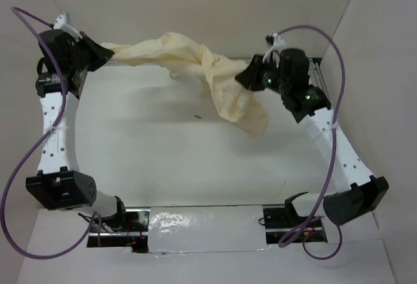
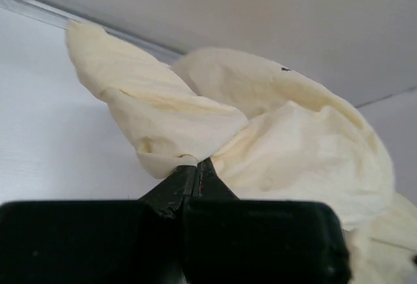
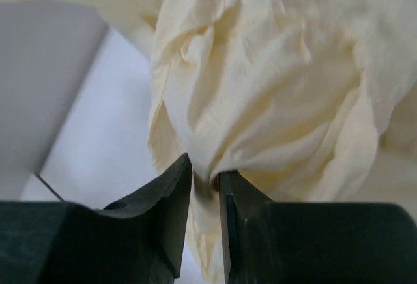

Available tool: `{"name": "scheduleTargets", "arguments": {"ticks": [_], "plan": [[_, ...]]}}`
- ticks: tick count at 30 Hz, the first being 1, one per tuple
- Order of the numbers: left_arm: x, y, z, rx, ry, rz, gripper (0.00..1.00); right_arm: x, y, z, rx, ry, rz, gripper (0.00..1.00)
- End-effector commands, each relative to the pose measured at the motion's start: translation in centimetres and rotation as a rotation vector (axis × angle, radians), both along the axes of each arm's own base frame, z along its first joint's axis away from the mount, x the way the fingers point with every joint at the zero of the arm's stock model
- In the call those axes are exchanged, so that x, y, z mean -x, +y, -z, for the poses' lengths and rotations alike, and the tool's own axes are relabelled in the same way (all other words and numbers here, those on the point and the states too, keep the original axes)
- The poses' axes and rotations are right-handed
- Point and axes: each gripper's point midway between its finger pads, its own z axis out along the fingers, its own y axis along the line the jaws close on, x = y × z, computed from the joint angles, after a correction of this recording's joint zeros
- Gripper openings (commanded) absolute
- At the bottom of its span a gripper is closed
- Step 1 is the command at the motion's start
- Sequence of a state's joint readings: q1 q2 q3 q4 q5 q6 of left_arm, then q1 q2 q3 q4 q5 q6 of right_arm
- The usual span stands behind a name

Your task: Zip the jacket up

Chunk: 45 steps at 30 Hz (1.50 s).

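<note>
Pinching cloth, the left gripper (image 1: 108, 55) at upper left clamps a fold of the jacket, and the right gripper (image 1: 246, 77) at upper right is opening, with a fold loose between its jaws. The soft, crumpled cream fabric is strung left to right across the upper frame, with one end drooping toward centre right. The folds hide the zipper, hood and sleeves.

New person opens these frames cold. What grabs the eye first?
The pale cream jacket, bunched into a twisted rope and strung in the air across the far side of the table. At its ends, the left gripper has its jaws pinched shut on a fold of it, and the right gripper is opening, with a fold loose between its jaws. A loose part droops toward the table beside the right one.
</note>
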<state>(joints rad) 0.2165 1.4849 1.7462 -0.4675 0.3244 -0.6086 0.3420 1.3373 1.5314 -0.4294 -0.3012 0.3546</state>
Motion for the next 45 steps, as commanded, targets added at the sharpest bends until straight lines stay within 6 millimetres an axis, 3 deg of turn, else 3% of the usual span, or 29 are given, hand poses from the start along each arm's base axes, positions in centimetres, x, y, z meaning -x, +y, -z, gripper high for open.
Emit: {"name": "scheduleTargets", "arguments": {"ticks": [1, 2, 3, 4, 5, 6, 7, 8, 9, 14, 23, 26, 27, 29, 30, 31, 32, 34, 35, 36, 37, 38, 39, 40, 41, 42, 43, 44, 45], "plan": [[2.3, -3.7, 8.7, 0.023, 0.142, 0.118, 0.0, 1.1, -1.5, 8.6, 0.06, 0.124, 0.091, 0.32], [3.1, -4.4, 10.3, 0.04, 0.161, 0.126, 0.0, 2.4, -2.7, 12.9, 0.087, 0.213, 0.135, 0.38], [3.6, -5.8, 11.0, 0.038, 0.143, 0.157, 0.0, 3.0, -3.5, 14.7, 0.097, 0.26, 0.181, 0.43], [5.5, -6.6, 14.1, 0.05, 0.193, 0.167, 0.0, 4.1, -4.4, 16.1, 0.105, 0.303, 0.216, 0.6], [6.3, -6.9, 15.6, 0.062, 0.219, 0.156, 0.0, 5.0, -5.8, 19.1, 0.149, 0.363, 0.285, 0.69], [6.9, -7.8, 16.2, 0.059, 0.214, 0.178, 0.0, 5.8, -6.3, 20.2, 0.16, 0.389, 0.305, 0.73], [8.4, -8.2, 18.1, 0.061, 0.246, 0.187, 0.0, 6.7, -7.0, 20.5, 0.16, 0.396, 0.337, 0.86], [8.8, -8.2, 19.0, 0.059, 0.263, 0.171, 0.0, 7.8, -7.5, 22.4, 0.18, 0.43, 0.347, 0.93], [9.8, -8.5, 20.3, 0.061, 0.299, 0.169, 0.0, 8.5, -7.1, 22.9, 0.177, 0.434, 0.329, 1.0], [11.2, -8.2, 20.4, 0.046, 0.307, 0.138, 0.0, 10.1, -7.0, 25.2, 0.212, 0.485, 0.33, 1.0], [11.6, -7.6, 19.5, 0.025, 0.296, 0.107, 0.0, 9.1, -11.0, 32.5, 0.348, 0.711, 0.656, 1.0], [11.4, -7.6, 18.9, 0.023, 0.273, 0.109, 0.0, 7.6, -10.5, 33.1, 0.313, 0.731, 0.675, 0.91], [11.3, -7.5, 18.7, 0.021, 0.265, 0.107, 0.0, 7.2, -10.5, 34.0, 0.324, 0.747, 0.682, 0.76], [10.6, -7.5, 17.6, 0.013, 0.226, 0.113, 0.0, 5.5, -10.7, 33.4, 0.317, 0.749, 0.705, 0.57], [10.1, -7.5, 17.3, 0.009, 0.216, 0.119, 0.0, 5.2, -11.0, 34.1, 0.35, 0.774, 0.71, 0.32], [9.8, -7.5, 16.7, 0.007, 0.201, 0.13, 0.0, 3.2, -11.1, 32.2, 0.338, 0.726, 0.732, 0.1], [8.9, -7.3, 15.0, 0.006, 0.163, 0.125, 0.0, 2.2, -11.4, 31.1, 0.345, 0.7, 0.74, 0.0], [7.2, -6.5, 13.7, -0.008, 0.139, 0.111, 0.0, -1.4, -10.2, 24.9, 0.298, 0.568, 0.697, 0.0], [5.8, -5.2, 10.7, -0.03, 0.078, 0.062, 0.0, -2.6, -9.4, 21.8, 0.294, 0.496, 0.653, 0.0], [4.2, -4.4, 10.7, -0.036, 0.09, 0.038, 0.0, -4.9, -8.2, 15.5, 0.225, 0.379, 0.626, 0.0], [3.1, -3.4, 9.9, -0.035, 0.089, 0.01, 0.0, -5.8, -7.4, 12.3, 0.197, 0.322, 0.597, 0.0], [0.9, -2.0, 7.0, -0.038, 0.041, -0.011, 0.0, -7.1, -6.1, 10.1, 0.187, 0.287, 0.537, 0.0], [0.4, -1.4, 5.8, -0.038, 0.045, -0.002, 0.0, -8.0, -5.1, 2.8, 0.115, 0.169, 0.504, 0.0], [-0.2, 0.0, -0.2, -0.051, -0.06, -0.017, 0.0, -8.4, -4.5, -0.2, 0.087, 0.121, 0.471, 0.0], [-1.7, 0.9, 0.1, -0.045, -0.028, -0.019, 0.0, -9.4, -3.6, -1.8, 0.092, 0.086, 0.433, 0.0], [-1.8, 1.4, -1.8, -0.067, -0.058, -0.023, 0.0, -8.6, -3.6, -8.4, 0.03, -0.047, 0.422, 0.0], [-1.3, 2.4, -5.9, -0.092, -0.132, -0.047, 0.0, -8.3, -3.6, -10.5, 0.016, -0.099, 0.41, 0.0], [-1.6, 3.0, -6.8, -0.104, -0.148, -0.052, 0.0, -7.5, -3.9, -13.6, -0.025, -0.181, 0.406, 0.0], [-1.2, 2.9, -8.2, -0.13, -0.184, -0.029, 0.0, -6.8, -4.6, -15.5, -0.051, -0.23, 0.407, 0.0]]}}
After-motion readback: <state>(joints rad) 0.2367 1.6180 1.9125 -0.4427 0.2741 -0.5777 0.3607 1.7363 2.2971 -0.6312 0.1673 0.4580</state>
